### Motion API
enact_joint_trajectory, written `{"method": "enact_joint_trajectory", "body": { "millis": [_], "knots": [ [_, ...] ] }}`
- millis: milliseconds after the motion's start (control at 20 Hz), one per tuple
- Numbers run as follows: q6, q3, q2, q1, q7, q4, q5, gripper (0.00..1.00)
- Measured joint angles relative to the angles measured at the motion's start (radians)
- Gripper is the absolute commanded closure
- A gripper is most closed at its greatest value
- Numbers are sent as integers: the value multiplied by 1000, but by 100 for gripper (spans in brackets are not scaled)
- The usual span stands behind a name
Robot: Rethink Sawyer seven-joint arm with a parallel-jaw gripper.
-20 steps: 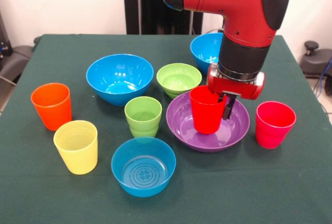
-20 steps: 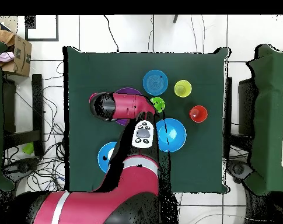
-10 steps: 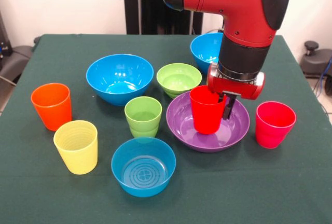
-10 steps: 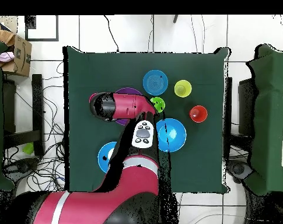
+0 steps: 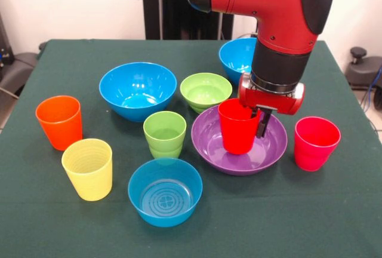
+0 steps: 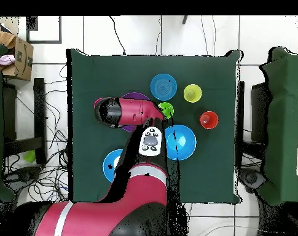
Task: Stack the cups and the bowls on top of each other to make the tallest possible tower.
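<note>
**Red cup gripped inside the purple bowl, no tower yet**

Nearest the camera, in front of the gripper (image 5: 255, 128) and off to the picture's left, sits the small blue bowl (image 5: 165, 192) with its ringed bottom showing, and beyond it to the left the yellow cup (image 5: 89, 169) and the orange cup (image 5: 59, 122). All stand mouth up and apart, so every piece is reachable from above.

The gripper itself is down in the wide purple bowl (image 5: 239, 140), clamped on the red cup (image 5: 239, 126): one dark finger (image 5: 261, 123) shows against the cup's outer wall, its partner presumably inside the rim. The cup stands upright within the bowl, though whether it rests on the bowl's floor or hangs just above it cannot be told. A rim grip keeps it level for lifting or setting down.

Level with the gripper, the pinkish-red cup (image 5: 316, 143) stands just beside the purple bowl on the picture's right; the light green cup (image 5: 165, 134) stands on the left.

Behind the gripper lie the small green bowl (image 5: 205, 91), one large blue bowl (image 5: 138, 90) and, partly hidden by the arm, the other (image 5: 236, 58). Nothing is stacked higher than one piece, so I judge the tower barely begun.
</note>
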Motion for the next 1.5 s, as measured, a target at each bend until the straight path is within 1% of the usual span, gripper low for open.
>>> {"method": "enact_joint_trajectory", "body": {
  "millis": [450,500,1500],
  "knots": [
    [0,0,0,0,0,0,0,100],
    [0,0,0,0,0,0,0,0],
    [0,0,6,0,0,0,0,0]
  ]
}}
